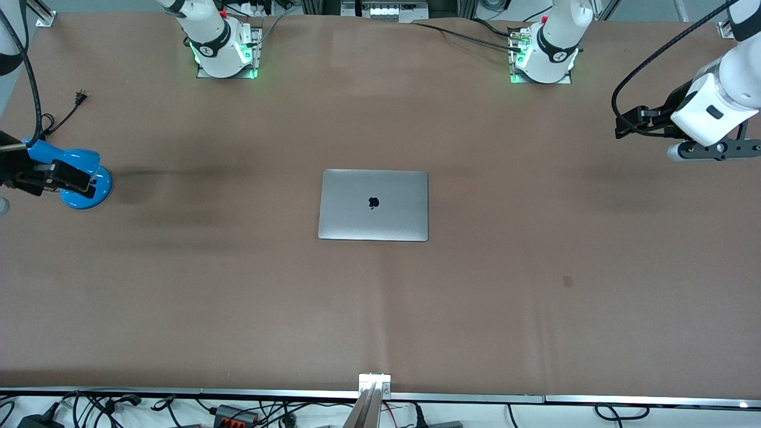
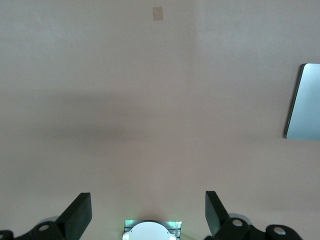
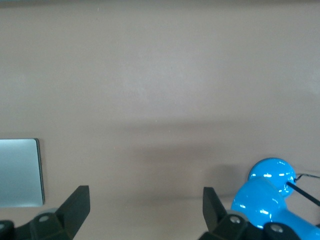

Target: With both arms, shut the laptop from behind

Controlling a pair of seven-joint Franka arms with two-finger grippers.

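The silver-grey laptop (image 1: 373, 205) lies shut and flat in the middle of the brown table, its black apple logo facing up. One edge of it shows in the left wrist view (image 2: 305, 102) and in the right wrist view (image 3: 19, 172). My left gripper (image 1: 623, 126) hangs in the air at the left arm's end of the table, far from the laptop, open and empty (image 2: 149, 212). My right gripper (image 1: 80, 178) hangs at the right arm's end of the table, over a blue object, open and empty (image 3: 146, 210).
A glossy blue rounded object (image 1: 86, 187) stands at the right arm's end, also in the right wrist view (image 3: 265, 197). A black plug and cable (image 1: 77, 98) lie near it. A small tape mark (image 1: 568, 280) is on the table. The arm bases (image 1: 223, 50) (image 1: 544, 56) stand at the table's edge.
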